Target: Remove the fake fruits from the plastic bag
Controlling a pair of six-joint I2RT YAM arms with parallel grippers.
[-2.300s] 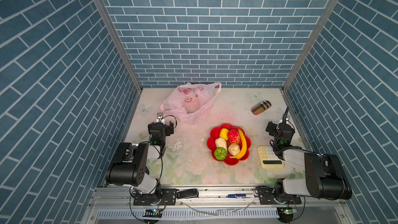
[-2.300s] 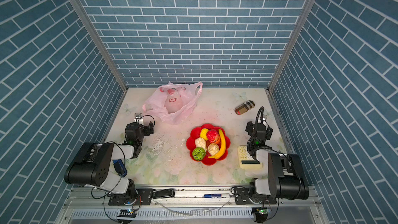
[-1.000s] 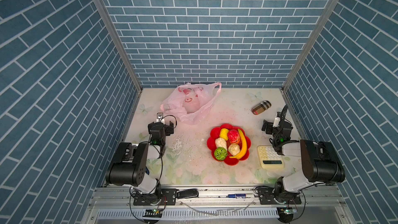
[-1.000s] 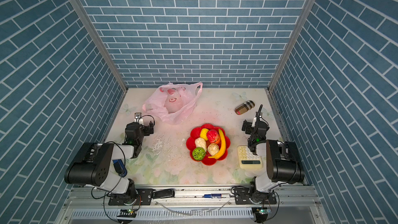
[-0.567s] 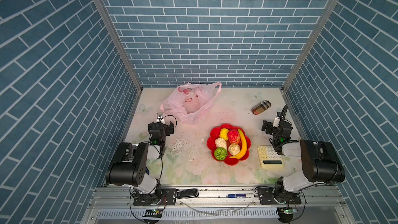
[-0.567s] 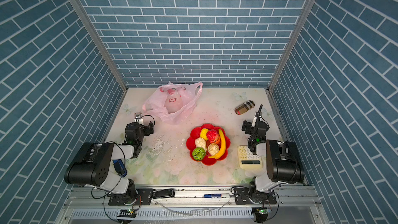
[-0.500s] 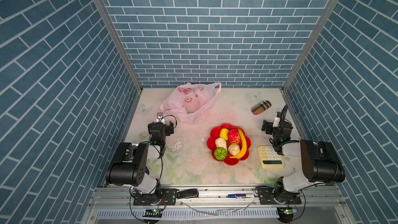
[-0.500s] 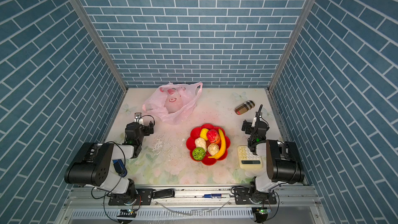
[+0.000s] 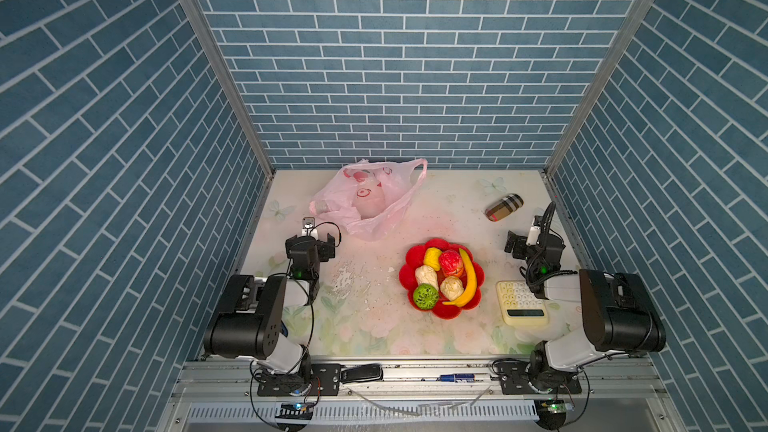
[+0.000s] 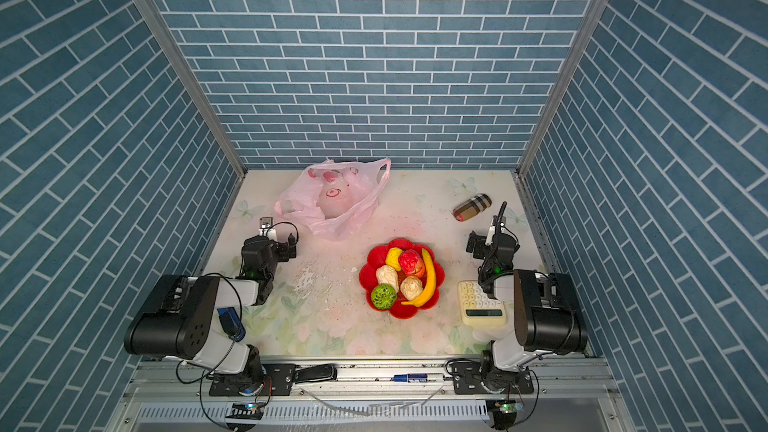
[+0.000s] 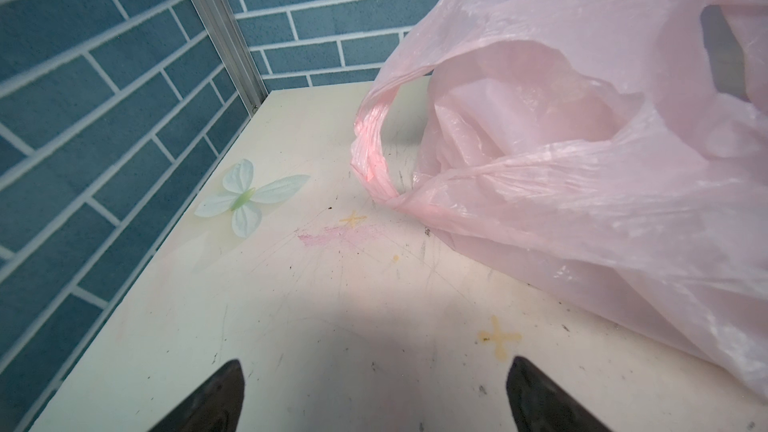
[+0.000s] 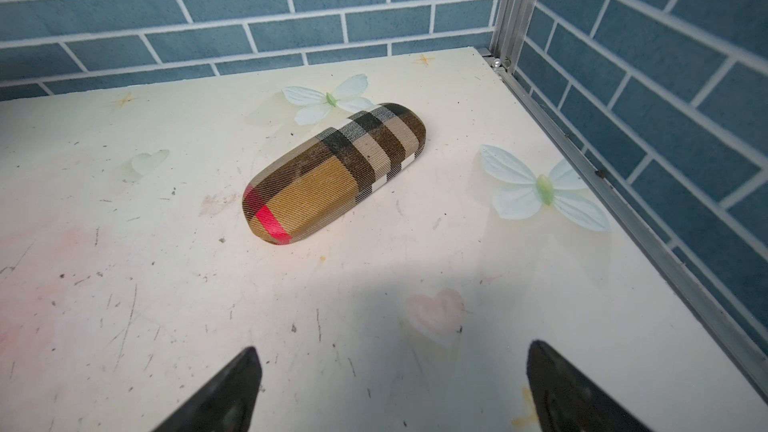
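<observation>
The floral-print table (image 9: pixel 374 332) carries no legible writing. At its back, left of centre, the pale-pink plastic bag (image 9: pixel 371 218) lies crumpled, long axis running from the loop handles near the back wall to the closed bottom, which points toward the front. Its red printed marks are rings and blobs, with no readable letters. The red dish (image 9: pixel 409 257) sits mid-table, apart from the bag, and holds all six fruits. Beside it lies a cream calculator (image 9: pixel 523 305), its key labels too small to read. Both claws rest spread wide and empty: the left gripper (image 11: pixel 374 367) just beside the bag, the right gripper (image 12: pixel 392 349) near a plaid case (image 12: pixel 332 172) with no brand name visible. The banana (image 9: pixel 468 280) lies lengthwise front to back along the dish's right side. Left of it sit a wrinkled red fruit (image 9: pixel 451 262), two cream fruits (image 9: pixel 426 276), a yellow lump (image 9: pixel 432 258) and a green ball (image 9: pixel 427 295).
</observation>
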